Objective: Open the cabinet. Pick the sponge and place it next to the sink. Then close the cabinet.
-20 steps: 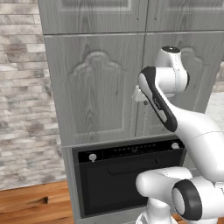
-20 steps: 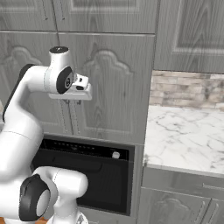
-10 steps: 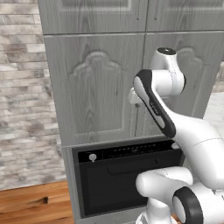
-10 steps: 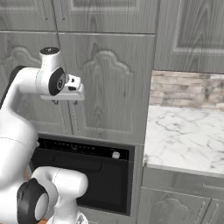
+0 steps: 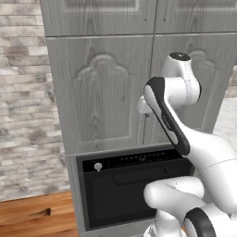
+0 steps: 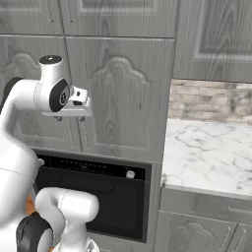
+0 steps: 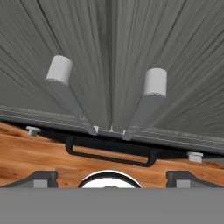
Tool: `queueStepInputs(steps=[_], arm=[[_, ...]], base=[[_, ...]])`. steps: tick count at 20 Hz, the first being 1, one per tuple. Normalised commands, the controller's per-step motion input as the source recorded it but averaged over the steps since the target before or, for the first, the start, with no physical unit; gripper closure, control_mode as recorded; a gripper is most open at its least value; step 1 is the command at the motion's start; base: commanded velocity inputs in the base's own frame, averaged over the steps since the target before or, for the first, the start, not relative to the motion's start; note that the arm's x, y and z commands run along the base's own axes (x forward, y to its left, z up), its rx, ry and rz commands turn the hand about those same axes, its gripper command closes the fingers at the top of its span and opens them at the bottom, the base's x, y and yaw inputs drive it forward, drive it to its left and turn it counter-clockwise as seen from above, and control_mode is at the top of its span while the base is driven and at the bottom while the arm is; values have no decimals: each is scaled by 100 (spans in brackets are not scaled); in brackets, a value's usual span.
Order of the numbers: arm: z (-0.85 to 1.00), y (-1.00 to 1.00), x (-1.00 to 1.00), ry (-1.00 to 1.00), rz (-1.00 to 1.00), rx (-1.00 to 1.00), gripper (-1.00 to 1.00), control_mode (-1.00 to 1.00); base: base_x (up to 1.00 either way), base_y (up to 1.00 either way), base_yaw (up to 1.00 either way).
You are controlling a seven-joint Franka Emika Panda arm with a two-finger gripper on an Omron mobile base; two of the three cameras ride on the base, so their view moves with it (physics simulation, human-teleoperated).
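Observation:
The cabinet (image 5: 104,92) (image 6: 123,93) is the tall light-grey unit with two arched doors, and both doors stand shut. My gripper (image 5: 142,107) (image 6: 73,116) hovers just in front of the seam between the doors, at the height of the slim handles. The hand view looks down along the doors: the left handle (image 7: 65,94) and the right handle (image 7: 146,103) flank the seam. My gripper (image 7: 112,177) is open with its fingertips (image 7: 41,177) spread wide and nothing between them. The sponge is out of view.
A black built-in oven (image 5: 129,185) (image 6: 93,182) sits under the cabinet, its handle (image 7: 111,155) below my hand. A marble counter (image 6: 211,157) lies to the right, a brick wall (image 5: 23,115) to the left and wood floor (image 5: 32,217) below.
The gripper has gone from partly open to wide open, and the hand has shifted slightly left in front of the door seam. The doors look shut throughout.

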Motion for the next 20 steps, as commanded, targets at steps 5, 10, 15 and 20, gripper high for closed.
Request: queueStepInputs(steps=[5, 10, 15, 20], arm=[[0, 0, 0, 0, 0, 0, -100, -100], [0, -12, -8, -6, 0, 0, -100, -100], [0, -13, -9, -5, 0, 0, -100, -100], [12, -33, -6, -3, 0, 3, -100, -100]], base=[[0, 0, 0], [0, 0, 0], [0, 0, 0], [0, 0, 0]])
